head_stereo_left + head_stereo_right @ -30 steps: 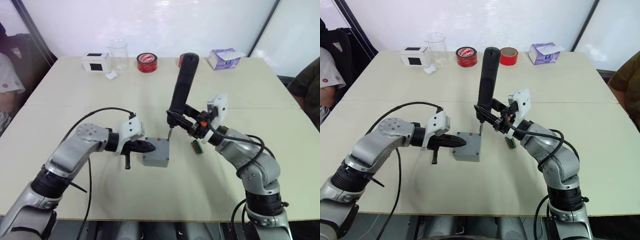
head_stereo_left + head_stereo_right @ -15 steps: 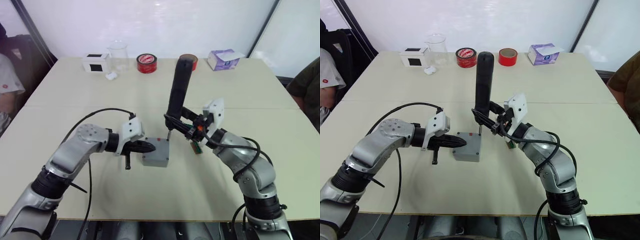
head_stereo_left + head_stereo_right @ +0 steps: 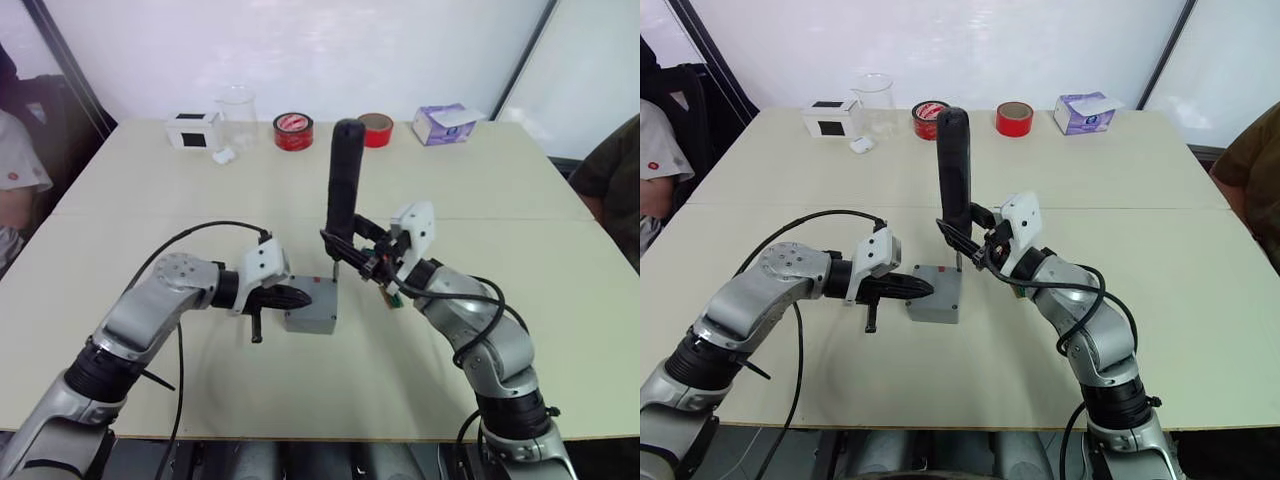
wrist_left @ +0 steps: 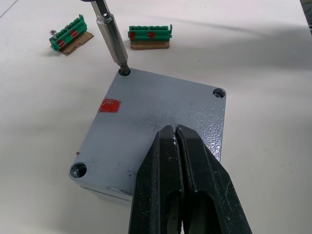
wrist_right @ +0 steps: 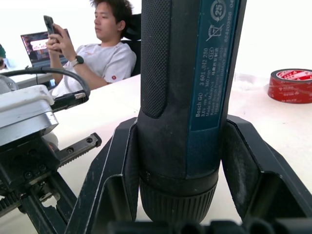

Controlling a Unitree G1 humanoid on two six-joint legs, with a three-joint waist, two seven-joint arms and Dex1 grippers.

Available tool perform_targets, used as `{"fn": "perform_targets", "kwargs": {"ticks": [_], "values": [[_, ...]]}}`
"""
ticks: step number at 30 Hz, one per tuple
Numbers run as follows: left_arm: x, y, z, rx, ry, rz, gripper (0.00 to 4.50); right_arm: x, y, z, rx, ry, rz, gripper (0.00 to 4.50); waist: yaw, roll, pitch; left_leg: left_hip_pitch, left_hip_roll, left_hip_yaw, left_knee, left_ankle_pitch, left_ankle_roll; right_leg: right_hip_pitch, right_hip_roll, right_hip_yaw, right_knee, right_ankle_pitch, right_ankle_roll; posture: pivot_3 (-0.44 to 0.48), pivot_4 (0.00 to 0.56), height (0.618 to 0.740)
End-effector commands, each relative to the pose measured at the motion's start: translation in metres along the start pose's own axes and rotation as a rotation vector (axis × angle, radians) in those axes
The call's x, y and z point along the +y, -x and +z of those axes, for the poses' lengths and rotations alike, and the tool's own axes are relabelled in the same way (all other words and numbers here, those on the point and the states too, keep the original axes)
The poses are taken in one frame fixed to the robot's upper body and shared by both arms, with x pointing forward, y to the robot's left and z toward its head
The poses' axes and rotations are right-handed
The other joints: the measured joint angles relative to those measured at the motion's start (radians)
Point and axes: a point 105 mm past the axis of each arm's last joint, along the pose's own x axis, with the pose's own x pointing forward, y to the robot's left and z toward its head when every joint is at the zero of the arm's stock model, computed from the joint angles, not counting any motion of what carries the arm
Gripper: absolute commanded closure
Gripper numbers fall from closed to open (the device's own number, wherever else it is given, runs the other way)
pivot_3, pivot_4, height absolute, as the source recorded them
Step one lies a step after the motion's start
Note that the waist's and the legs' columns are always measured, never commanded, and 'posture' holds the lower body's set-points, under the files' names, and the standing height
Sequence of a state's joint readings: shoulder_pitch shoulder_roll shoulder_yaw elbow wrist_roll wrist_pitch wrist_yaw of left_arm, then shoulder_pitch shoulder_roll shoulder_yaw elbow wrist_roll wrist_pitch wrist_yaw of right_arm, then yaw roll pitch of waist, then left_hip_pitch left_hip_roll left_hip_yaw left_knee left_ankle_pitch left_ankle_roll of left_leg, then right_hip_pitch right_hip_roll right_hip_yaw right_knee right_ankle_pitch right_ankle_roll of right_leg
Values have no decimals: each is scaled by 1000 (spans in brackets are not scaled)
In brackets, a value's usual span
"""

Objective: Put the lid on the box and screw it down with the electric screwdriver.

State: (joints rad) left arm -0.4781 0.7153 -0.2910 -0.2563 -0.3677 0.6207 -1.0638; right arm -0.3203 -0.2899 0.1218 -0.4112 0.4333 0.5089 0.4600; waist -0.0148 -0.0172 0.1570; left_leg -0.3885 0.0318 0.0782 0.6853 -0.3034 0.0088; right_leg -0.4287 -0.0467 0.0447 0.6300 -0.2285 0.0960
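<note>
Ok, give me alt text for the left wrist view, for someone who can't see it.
The electric screwdriver's metal bit sits in one corner screw hole of the grey lid, which lies on the box. The left gripper's black fingers press together on the lid. Two green connector blocks lie on the table beyond.

I see my right gripper [image 3: 965, 238] clamping the screwdriver [image 3: 954, 170] upright, bit down at the box's [image 3: 936, 293] far corner. My left gripper [image 3: 910, 288], fingers together, presses the box mid-table. Tape rolls [image 3: 1014, 117] line the far edge.
</note>
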Motion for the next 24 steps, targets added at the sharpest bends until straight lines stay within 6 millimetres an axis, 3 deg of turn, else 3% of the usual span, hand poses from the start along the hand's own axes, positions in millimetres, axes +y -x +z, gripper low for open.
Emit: {"fn": "perform_targets", "kwargs": {"ticks": [1, 13, 24], "values": [[-3, -1, -11, 39, 21, -3, 4500, -7, 7, -38, 144, -46, -63, 2711, 0, -2, -4, 0, 0, 0, 0, 0, 0, 0, 0, 0, 0, 0, 0, 0, 150, 740], [-4, -2, -20, 56, 41, -6, 4500, -9, 19, -58, 184, -42, -99, 2711, 1, -9, -14, 16, 1, 0, -3, -1, 1, 14, -2, 0, -1, -7, -6, 0, 150, 740], [-6, -4, -22, 65, 39, -11, 4500, -8, 20, -66, 200, -50, -119, 2711, 1, -8, -20, 16, 2, -1, -4, -1, 1, 15, -4, 0, -1, -7, -6, 0, 150, 740]]}}
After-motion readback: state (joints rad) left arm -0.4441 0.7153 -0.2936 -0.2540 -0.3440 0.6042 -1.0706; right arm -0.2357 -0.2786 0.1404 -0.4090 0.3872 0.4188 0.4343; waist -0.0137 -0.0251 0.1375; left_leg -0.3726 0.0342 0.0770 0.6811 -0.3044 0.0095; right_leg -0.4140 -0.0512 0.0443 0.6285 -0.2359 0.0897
